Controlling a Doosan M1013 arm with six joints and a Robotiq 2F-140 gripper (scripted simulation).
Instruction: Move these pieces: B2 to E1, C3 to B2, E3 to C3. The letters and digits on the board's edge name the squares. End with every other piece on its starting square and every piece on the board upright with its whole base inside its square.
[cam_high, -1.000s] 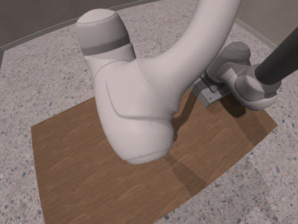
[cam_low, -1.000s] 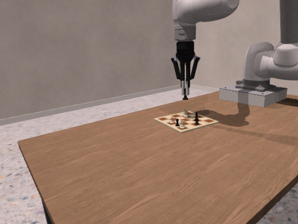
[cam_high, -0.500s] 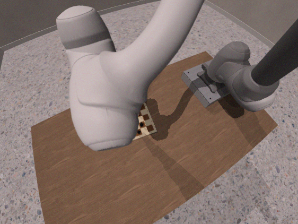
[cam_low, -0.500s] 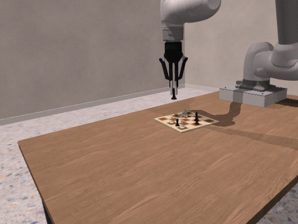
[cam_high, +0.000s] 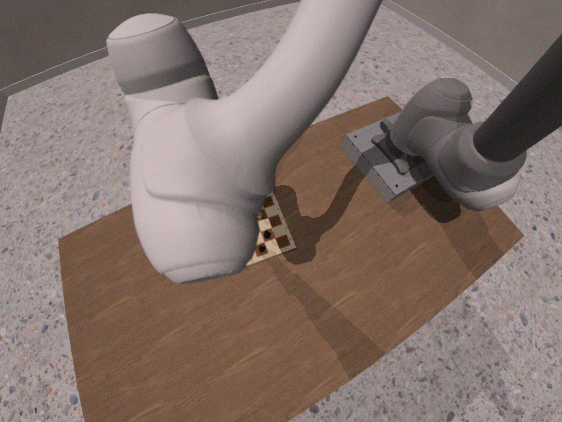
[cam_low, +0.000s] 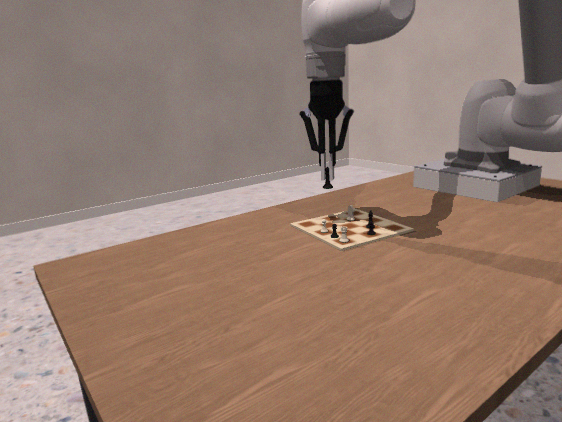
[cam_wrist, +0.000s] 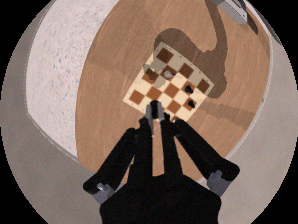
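Note:
My gripper (cam_low: 327, 172) hangs high above the small chessboard (cam_low: 352, 228) and is shut on a small black piece (cam_low: 327, 179), which hangs upright from the fingertips. In the wrist view the fingers meet over the board's near edge (cam_wrist: 169, 91). On the board stand a tall black piece (cam_low: 370, 219), a small black piece (cam_low: 334, 231) and three pale pieces (cam_low: 344, 234) (cam_low: 324, 226) (cam_low: 351, 213). In the top view the arm hides most of the board (cam_high: 272, 231); two dark pieces (cam_high: 267, 234) (cam_high: 260, 248) show there.
The board lies on a wooden table (cam_low: 310, 310). The arm's grey base plate (cam_low: 476, 181) stands at the table's far right. The arm's shadow (cam_low: 425, 222) falls across the table beside the board. A speckled floor and grey walls surround the table.

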